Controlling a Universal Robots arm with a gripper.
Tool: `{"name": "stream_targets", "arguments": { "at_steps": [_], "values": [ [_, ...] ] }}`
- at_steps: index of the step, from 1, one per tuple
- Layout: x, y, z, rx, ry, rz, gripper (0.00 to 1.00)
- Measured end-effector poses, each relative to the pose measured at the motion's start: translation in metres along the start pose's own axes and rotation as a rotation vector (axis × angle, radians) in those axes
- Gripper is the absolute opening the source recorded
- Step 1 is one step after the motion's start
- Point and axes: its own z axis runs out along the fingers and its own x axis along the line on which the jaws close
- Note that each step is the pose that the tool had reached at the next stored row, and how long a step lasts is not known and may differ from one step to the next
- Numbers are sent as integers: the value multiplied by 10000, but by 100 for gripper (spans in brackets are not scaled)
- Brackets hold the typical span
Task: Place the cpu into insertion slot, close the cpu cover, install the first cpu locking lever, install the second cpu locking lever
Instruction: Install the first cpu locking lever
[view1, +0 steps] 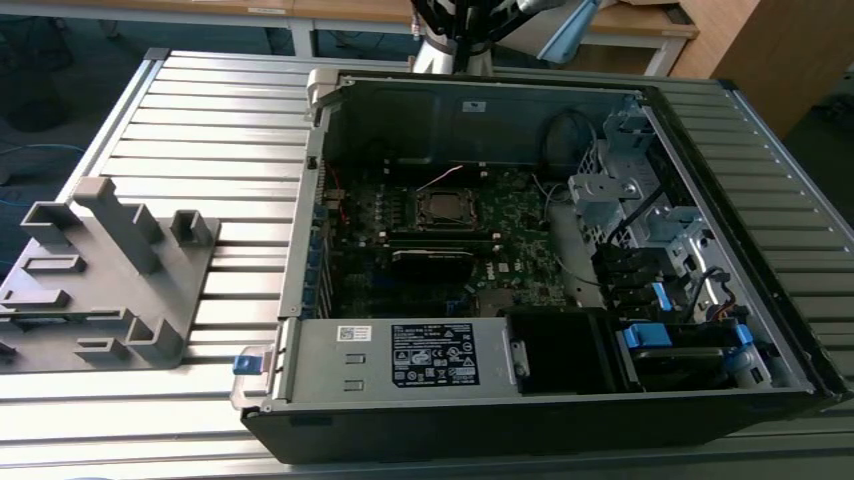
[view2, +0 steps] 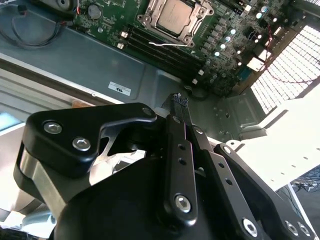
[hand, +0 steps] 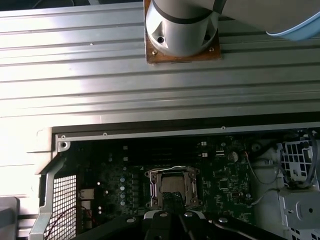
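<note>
The cpu (view2: 174, 14), a dull grey-brown square, lies in the insertion slot (view1: 445, 208) on the dark motherboard inside the open computer case. The silver cpu cover (view2: 150, 14) lies flat around it, the chip face showing through its window. A thin silver locking lever (view2: 167, 44) runs along one side of the socket. My gripper (view2: 179, 100) hangs well above the board, its black fingers pressed together and shut on nothing. In the first wrist view the gripper's tips (hand: 174, 199) overlap the socket's edge, with the cpu (hand: 167, 184) just beyond them.
The case (view1: 747, 390) lies open on a slatted aluminium table (view1: 214, 120). A labelled power-supply box (view1: 400, 355) fills the case's near end, with drive bays and cables (view1: 641, 230) on the exterior view's right. A grey fixture (view1: 107, 280) stands at the left. The arm's base (hand: 182, 25) is bolted beyond the case.
</note>
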Motion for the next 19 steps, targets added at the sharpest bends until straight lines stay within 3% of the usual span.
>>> {"name": "stream_targets", "arguments": {
  "at_steps": [19],
  "values": [
    [-2, -11, 58, -1, -1, 0, 11]
  ]
}}
